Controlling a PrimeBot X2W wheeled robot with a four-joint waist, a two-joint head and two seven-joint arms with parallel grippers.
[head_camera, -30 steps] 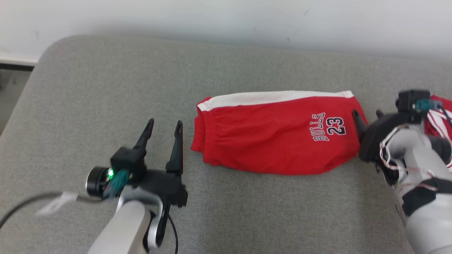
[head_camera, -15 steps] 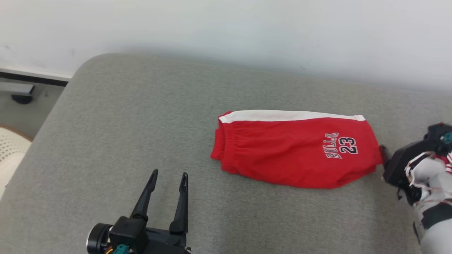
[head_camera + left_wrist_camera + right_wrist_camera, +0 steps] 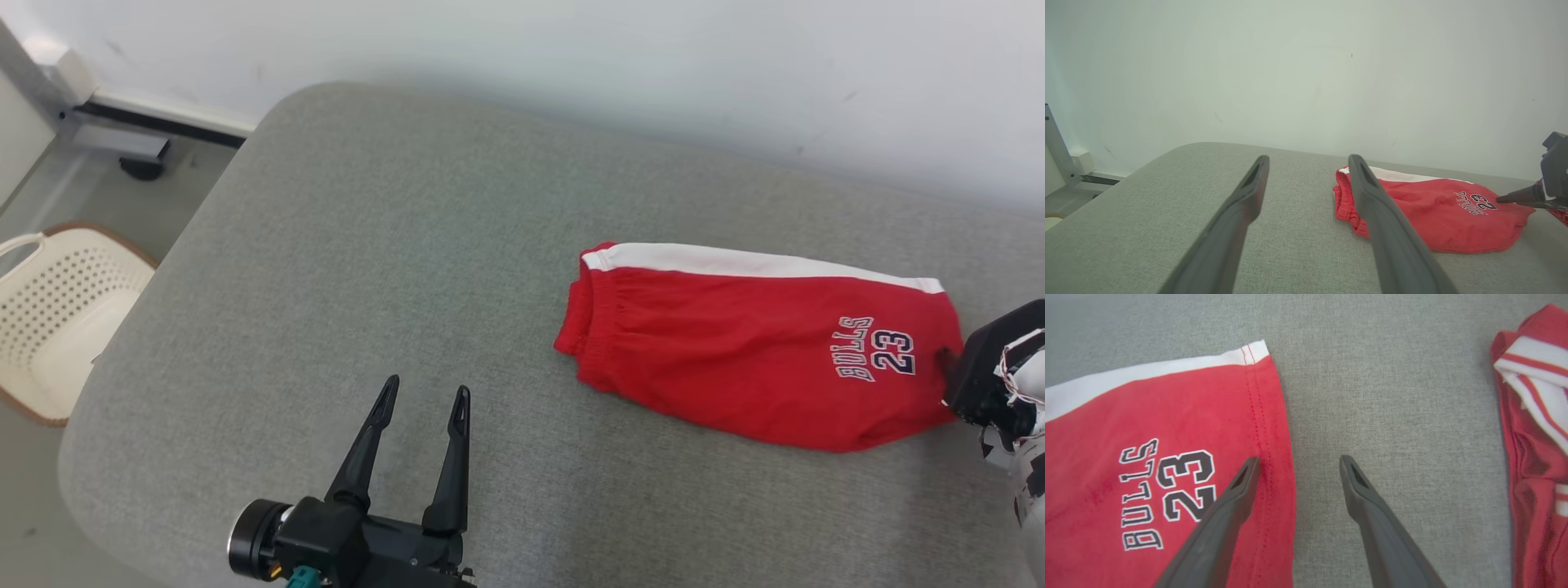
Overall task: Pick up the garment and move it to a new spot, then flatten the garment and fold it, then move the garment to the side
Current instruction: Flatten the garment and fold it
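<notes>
- Folded red fabric shorts are laid flat on grey upholstered cushion, judged ready for shifting aside.
- Left gripper and right gripper are held spread, empty.

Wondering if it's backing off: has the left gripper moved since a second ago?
Yes. Measured against the folded red fabric shorts, the left gripper has pulled back toward the robot, widening the gap to them.

Matt red cloth shorts; coarse-woven grey cushion.
</notes>
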